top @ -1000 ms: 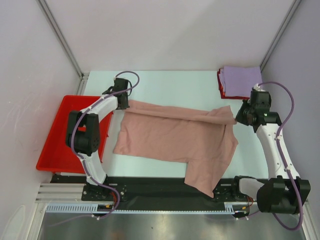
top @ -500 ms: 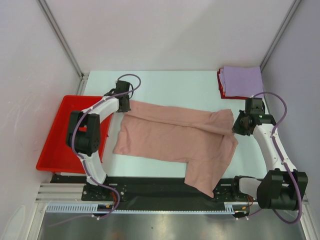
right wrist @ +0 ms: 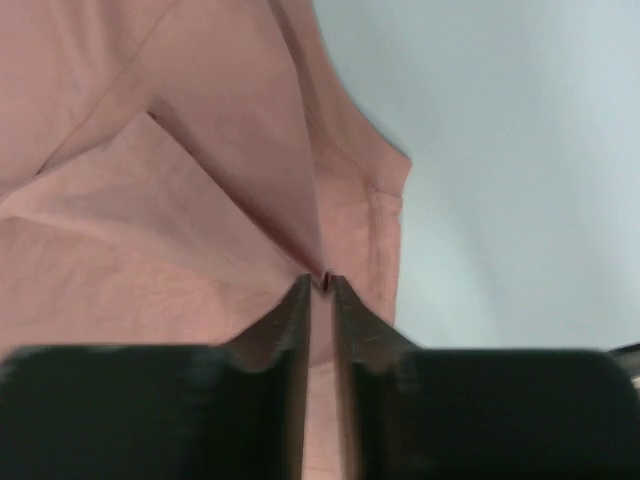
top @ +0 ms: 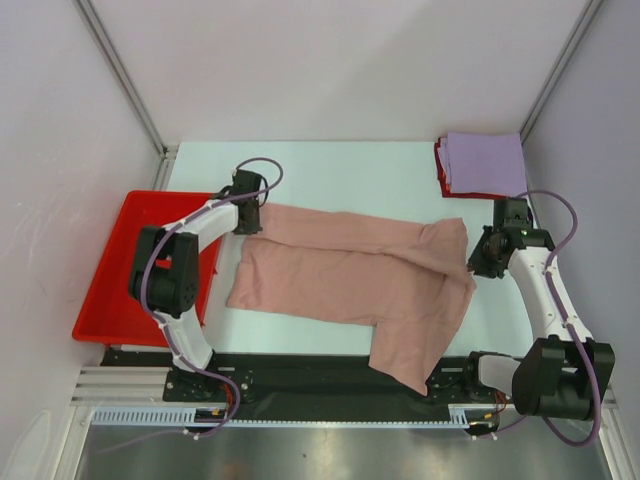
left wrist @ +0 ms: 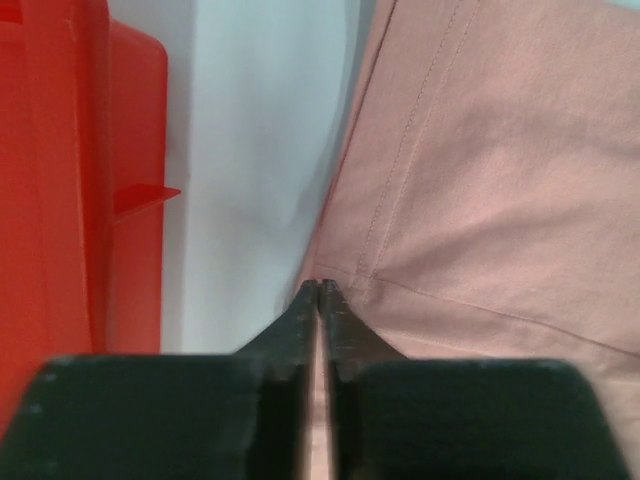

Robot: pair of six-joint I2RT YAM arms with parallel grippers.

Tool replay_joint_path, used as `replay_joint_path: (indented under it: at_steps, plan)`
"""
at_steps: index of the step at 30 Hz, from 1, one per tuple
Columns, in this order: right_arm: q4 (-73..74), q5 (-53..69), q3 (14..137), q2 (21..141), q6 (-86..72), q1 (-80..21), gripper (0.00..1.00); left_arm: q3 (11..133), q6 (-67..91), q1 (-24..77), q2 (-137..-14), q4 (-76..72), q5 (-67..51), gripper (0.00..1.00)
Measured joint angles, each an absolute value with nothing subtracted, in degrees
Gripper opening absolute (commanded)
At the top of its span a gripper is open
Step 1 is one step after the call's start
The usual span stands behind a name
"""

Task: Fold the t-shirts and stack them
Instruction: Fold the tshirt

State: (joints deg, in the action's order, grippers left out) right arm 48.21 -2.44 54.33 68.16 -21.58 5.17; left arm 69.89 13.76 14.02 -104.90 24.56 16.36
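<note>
A dusty-pink t-shirt (top: 350, 270) lies spread across the table, plain side up, its far edge folded over and one part hanging off the near edge. My left gripper (top: 256, 215) is at its far left corner, shut on the hem (left wrist: 320, 285) with cloth (left wrist: 500, 180) between the fingers. At the right side my right gripper (top: 472, 262) pinches a fold of the same shirt (right wrist: 150, 200), jaws almost together (right wrist: 320, 280). A folded lavender t-shirt (top: 485, 163) rests on a folded red one (top: 440, 168) at the far right corner.
A red plastic tray (top: 110, 290) sits on the table's left side, also seen in the left wrist view (left wrist: 60, 180). Pale table surface (top: 340, 175) shows beyond the shirt. Frame posts and walls close in both sides.
Both grippers have drawn the shirt's far edge toward the near side and lowered it. The right gripper came nearer; the left shifted slightly nearer. The raised fold now lies flatter.
</note>
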Motion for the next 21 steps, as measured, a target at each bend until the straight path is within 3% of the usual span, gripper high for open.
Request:
replay_joint_path:
  at_steps: [2, 3, 5, 8, 11, 12, 15, 21]
  plan:
    - [49.3, -1.8, 54.3, 68.2, -21.9, 5.3, 0.43, 69.5, 14.2, 14.0, -104.2, 24.6, 16.9, 0.34]
    - [49.7, -1.2, 54.4, 68.2, -22.3, 5.3, 0.56, 69.4, 14.3, 14.0, -103.9, 24.6, 17.4, 0.44]
    - [50.9, 0.1, 55.0, 68.2, -22.7, 5.4, 0.64, 69.4, 14.5, 14.0, -103.2, 24.6, 18.3, 0.5]
    - [51.0, 1.4, 57.0, 68.2, -22.7, 5.4, 0.64, 69.9, 14.7, 14.0, -101.9, 24.7, 19.2, 0.52]
    - [48.0, 2.2, 59.0, 69.4, -22.9, 5.7, 0.6, 72.3, 15.0, 14.0, -101.0, 24.4, 18.1, 0.38]
    - [45.2, 2.7, 59.6, 71.2, -23.1, 5.9, 0.59, 73.6, 15.1, 14.0, -101.1, 24.1, 17.3, 0.27]
    - [37.4, 3.4, 61.2, 79.5, -23.5, 6.6, 0.5, 78.4, 15.7, 14.0, -103.5, 22.7, 14.8, 0.19]
    - [26.5, 5.7, 64.2, 96.9, -23.9, 7.9, 0.5, 86.3, 16.2, 14.0, -113.2, 21.1, 11.2, 0.18]
